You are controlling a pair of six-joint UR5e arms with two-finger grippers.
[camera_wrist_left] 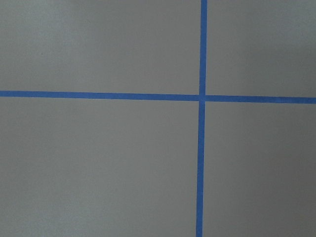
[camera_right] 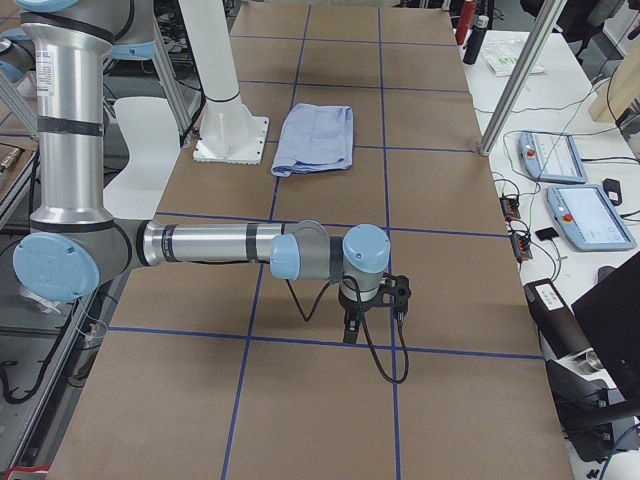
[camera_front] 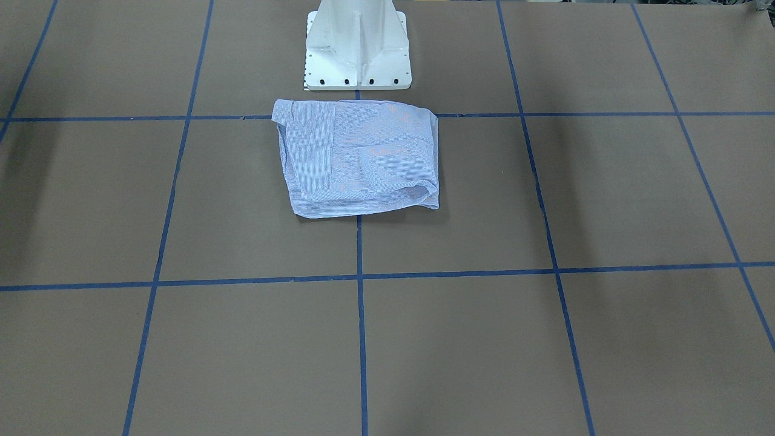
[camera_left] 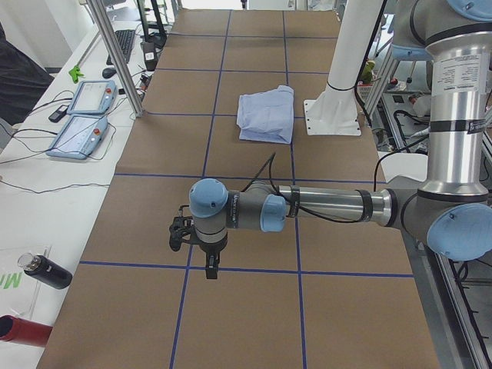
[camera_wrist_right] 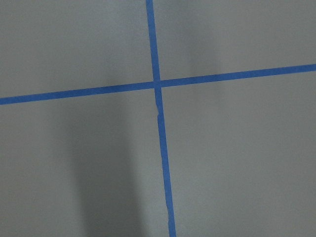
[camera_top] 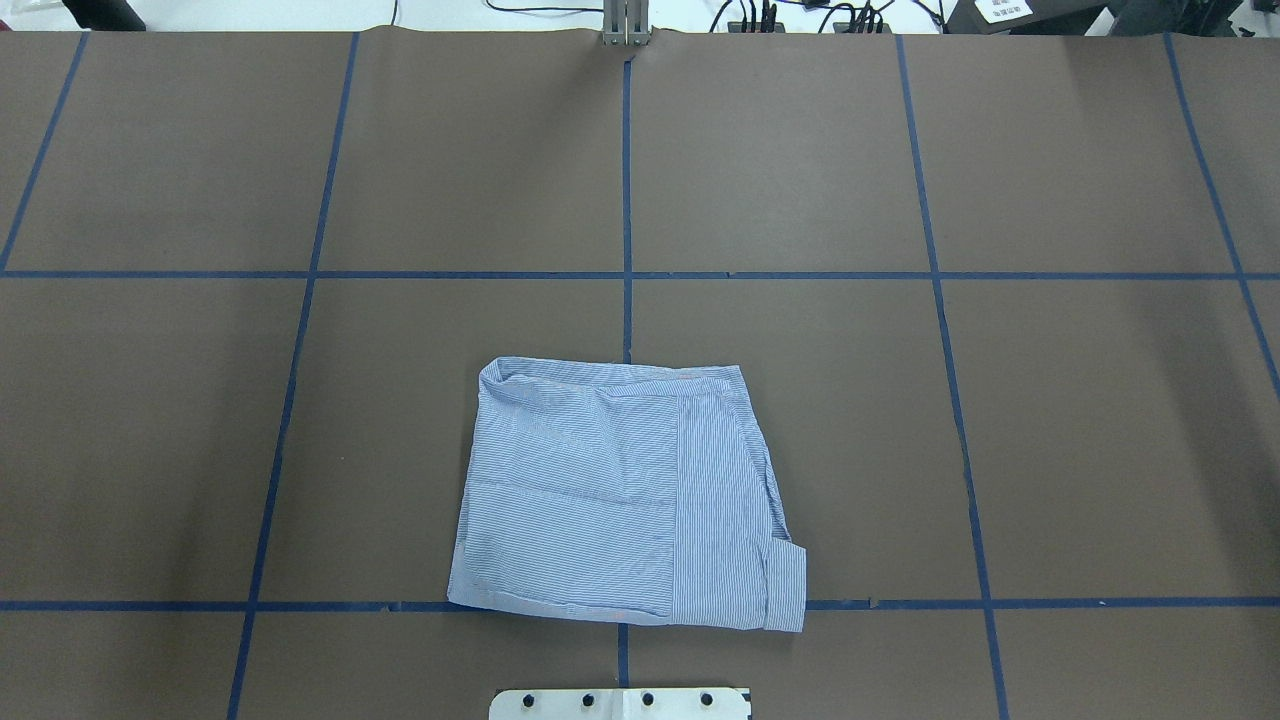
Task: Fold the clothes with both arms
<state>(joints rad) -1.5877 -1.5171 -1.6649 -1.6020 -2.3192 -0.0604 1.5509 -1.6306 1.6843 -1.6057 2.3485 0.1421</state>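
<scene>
The light blue-and-white finely striped shirt [camera_top: 600,495] lies folded into a flat, almost square packet on the brown paper-covered surface [camera_top: 1100,420]. It is at the middle of the near edge, just in front of the white pedestal base [camera_front: 357,48] and apart from it. The near edge of the packet covers the place where two blue tape lines [camera_top: 627,200] cross. A folded sleeve cuff [camera_top: 787,585] shows at the near right corner, and the far left corner is a little rolled up. Nothing touches the shirt.

Both arms are stretched low and level over the surface, well apart from the shirt. The left arm [camera_left: 323,206], grey metal with light blue joint caps, reaches over the left part of the surface. The black left pincer [camera_left: 211,269] points straight down close to a crossing of tape lines. It shows only in the side view, so I cannot tell how far it is open; nothing is seen in it. The right arm [camera_right: 210,243] reaches over the right part in the same way. The black right pincer [camera_right: 352,325] also points down beside a tape line, and I cannot tell its opening either.

Each wrist camera shows only bare brown paper and one tape crossing [camera_wrist_left: 202,97] [camera_wrist_right: 156,85]. On the white side table there are two grey control tablets [camera_left: 81,127] with cables
</scene>
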